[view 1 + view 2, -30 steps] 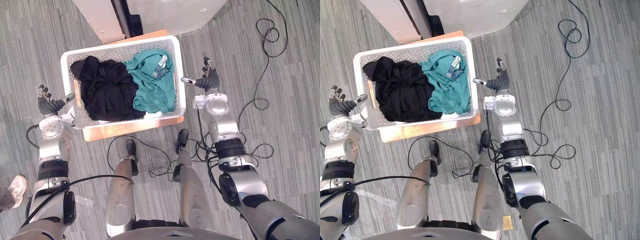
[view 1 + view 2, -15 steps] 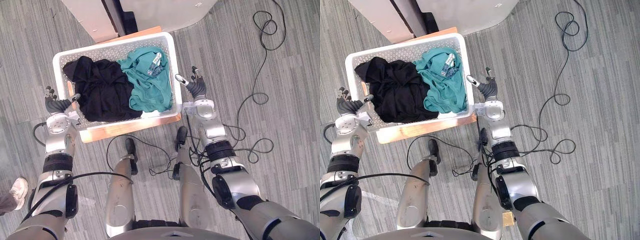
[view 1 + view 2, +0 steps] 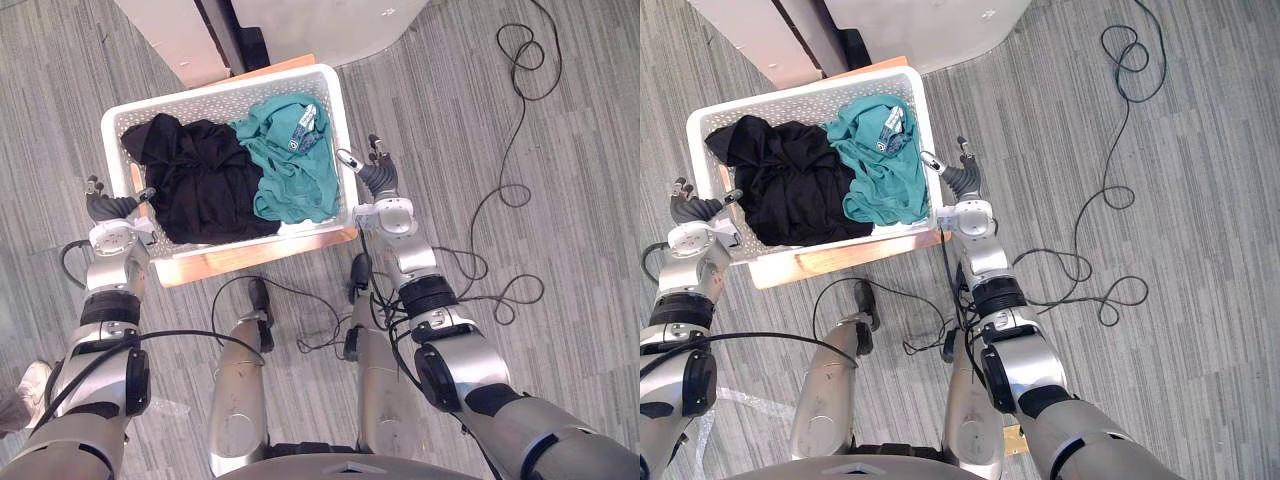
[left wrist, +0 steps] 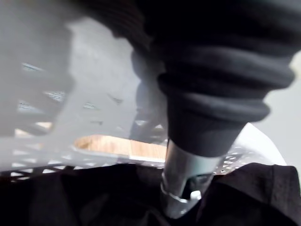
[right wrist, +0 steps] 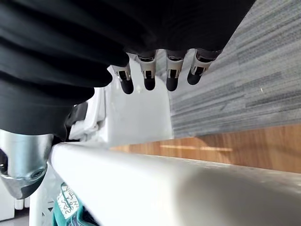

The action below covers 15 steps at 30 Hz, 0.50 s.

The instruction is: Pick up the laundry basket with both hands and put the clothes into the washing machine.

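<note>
Poised at 9 and 3 o'clock of laundry basket (image 3: 340,120), both loose, unclenched: left hand (image 3: 108,207), right hand (image 3: 378,178) (label (image 3: 300,125) on teal garment (image 3: 285,175) illegible).

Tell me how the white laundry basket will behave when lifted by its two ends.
The laundry basket looks like thin perforated plastic, so it may flex slightly. It holds just soft cloth, a black garment and a teal garment, so it is probably light.
</note>
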Motion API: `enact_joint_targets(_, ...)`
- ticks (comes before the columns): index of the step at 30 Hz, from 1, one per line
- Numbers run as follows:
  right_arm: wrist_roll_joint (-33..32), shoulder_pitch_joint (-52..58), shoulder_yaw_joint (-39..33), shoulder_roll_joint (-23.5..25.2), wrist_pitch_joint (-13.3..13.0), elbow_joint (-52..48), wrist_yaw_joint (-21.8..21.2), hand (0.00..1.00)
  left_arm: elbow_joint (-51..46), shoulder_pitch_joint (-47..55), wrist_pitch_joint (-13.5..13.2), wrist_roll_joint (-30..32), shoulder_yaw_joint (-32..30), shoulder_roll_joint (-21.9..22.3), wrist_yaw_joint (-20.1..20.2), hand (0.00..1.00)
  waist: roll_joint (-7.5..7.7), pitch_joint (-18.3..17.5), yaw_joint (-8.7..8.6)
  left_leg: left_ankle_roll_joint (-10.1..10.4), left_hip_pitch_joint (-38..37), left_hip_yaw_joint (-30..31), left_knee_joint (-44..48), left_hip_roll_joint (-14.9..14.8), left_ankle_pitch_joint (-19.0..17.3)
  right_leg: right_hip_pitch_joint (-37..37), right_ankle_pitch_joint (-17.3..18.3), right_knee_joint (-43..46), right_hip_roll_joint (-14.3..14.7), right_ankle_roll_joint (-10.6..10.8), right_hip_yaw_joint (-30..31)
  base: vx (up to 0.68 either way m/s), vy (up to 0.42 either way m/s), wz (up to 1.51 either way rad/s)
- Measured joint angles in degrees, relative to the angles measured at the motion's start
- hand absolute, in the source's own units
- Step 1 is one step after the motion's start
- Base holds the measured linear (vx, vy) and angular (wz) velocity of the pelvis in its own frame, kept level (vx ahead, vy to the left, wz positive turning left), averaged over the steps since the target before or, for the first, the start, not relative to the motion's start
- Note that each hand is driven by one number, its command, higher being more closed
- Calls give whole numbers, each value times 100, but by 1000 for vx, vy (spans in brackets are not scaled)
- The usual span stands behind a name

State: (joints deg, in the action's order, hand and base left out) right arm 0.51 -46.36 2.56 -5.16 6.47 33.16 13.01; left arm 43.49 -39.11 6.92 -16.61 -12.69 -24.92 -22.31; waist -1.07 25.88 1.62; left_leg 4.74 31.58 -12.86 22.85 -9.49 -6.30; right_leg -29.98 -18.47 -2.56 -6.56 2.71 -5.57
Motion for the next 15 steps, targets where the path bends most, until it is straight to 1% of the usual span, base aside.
enact_joint_targets(2,168,0,170,3,1,28,-2,0,21,-9,36,10,25,-50,0,0,40,-27,-11,3,0,0,-3,-2,6,-2,3,0,2,4,1,-14,-39,0)
enact_joint_targets(6,521,-5,202,8,31,55,-2,0,67,-18,90,221,157,-114,11,0,105,-72,-25,3,-1,-2,1,-2,7,-2,12,0,1,16,5,-10,-34,0)
enact_joint_targets(9,928,-28,374,-30,78,53,-7,0,120,-19,114,248,156,-163,11,0,145,-106,-49,3,-1,-4,2,-7,7,-2,1,0,3,6,5,-3,-36,-1)
enact_joint_targets(10,1172,-49,429,-39,127,54,-34,0,143,-20,146,330,156,-186,11,0,165,-121,-75,3,-1,-4,4,-10,7,-2,2,0,4,7,5,-4,-33,0)
enact_joint_targets(13,1638,-119,647,-175,131,54,-72,0,177,-42,146,340,156,-199,19,0,167,-122,-86,3,13,1,16,-10,6,-3,-1,0,3,39,6,-6,-34,1)
enact_joint_targets(15,1906,-172,722,-243,132,54,-192,0,207,-70,144,347,156,-203,21,0,167,-122,-89,3,25,10,26,-11,6,-4,18,0,4,64,3,-8,-34,2)
